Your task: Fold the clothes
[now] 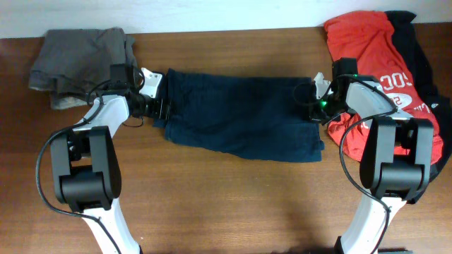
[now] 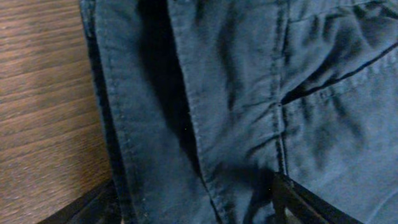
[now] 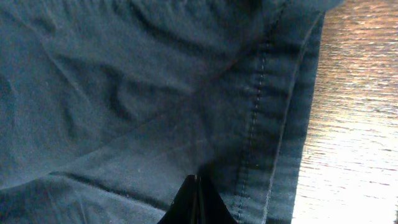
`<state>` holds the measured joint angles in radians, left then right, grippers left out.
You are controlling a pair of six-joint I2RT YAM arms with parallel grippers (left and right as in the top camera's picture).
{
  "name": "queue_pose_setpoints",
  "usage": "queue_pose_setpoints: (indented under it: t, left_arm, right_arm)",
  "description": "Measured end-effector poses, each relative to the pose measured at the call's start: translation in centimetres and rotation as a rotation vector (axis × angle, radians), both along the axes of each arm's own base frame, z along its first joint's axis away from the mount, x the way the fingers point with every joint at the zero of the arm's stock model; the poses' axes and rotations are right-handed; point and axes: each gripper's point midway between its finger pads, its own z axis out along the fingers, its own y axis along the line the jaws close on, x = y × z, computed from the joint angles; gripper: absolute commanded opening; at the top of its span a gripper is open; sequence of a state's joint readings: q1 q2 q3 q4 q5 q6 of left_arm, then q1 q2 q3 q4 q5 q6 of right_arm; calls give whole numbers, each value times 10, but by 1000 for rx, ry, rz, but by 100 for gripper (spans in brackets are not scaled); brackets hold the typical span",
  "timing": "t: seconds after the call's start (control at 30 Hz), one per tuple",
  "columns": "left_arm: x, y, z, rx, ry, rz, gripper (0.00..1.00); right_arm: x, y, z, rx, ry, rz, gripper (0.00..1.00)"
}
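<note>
Dark navy shorts [image 1: 240, 116] lie spread flat across the middle of the table. My left gripper [image 1: 161, 106] is at their left end. In the left wrist view it stands open [image 2: 196, 211], its dark fingers [image 2: 305, 202] wide apart over a seamed fold of the shorts [image 2: 236, 93]. My right gripper [image 1: 316, 106] is at the shorts' right end. In the right wrist view its fingertips [image 3: 196, 199] are shut together, touching the shorts [image 3: 124, 93] near the hemmed edge. Whether cloth is pinched between them does not show.
A red jersey [image 1: 364, 49] with white lettering lies bunched at the back right, over a black garment [image 1: 418, 53]. A grey-brown garment [image 1: 81, 56] sits crumpled at the back left. Bare wooden table [image 1: 233, 204] shows in front of the shorts.
</note>
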<state>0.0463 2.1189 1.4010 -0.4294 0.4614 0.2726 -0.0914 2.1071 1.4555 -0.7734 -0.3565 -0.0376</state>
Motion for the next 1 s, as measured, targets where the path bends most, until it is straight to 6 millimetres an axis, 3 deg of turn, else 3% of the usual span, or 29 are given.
queue_pose_setpoints:
  t: [0.07, 0.13, 0.27, 0.43, 0.6, 0.73, 0.87, 1.0]
  left_arm:
    - [0, -3, 1, -8, -5, -10, 12]
    - [1, -9, 2, -18, -11, -24, 1]
    - [0, -22, 4, -31, -21, -55, 0]
    - [0, -22, 6, -69, 3, -15, 1]
    - [0, 8, 10, -138, 48, 103, 1]
    - [-10, 40, 32, -145, 67, 181, 1]
    - [-11, 49, 57, -136, 19, 187, 1]
    - [-14, 44, 61, -131, 21, 174, 1]
  right_arm:
    - [0, 0, 0, 0, 0, 0, 4]
    - [0, 0, 0, 0, 0, 0, 4]
    - [0, 0, 0, 0, 2, 0, 4]
    - [-4, 0, -1, 2, 18, 0, 4]
    - [-10, 3, -1, 16, 41, 1, 4]
    - [-8, 11, 2, 50, 30, 12, 4]
    - [-2, 28, 7, 108, -3, 41, 4]
    - [7, 57, 20, 236, -62, 89, 4]
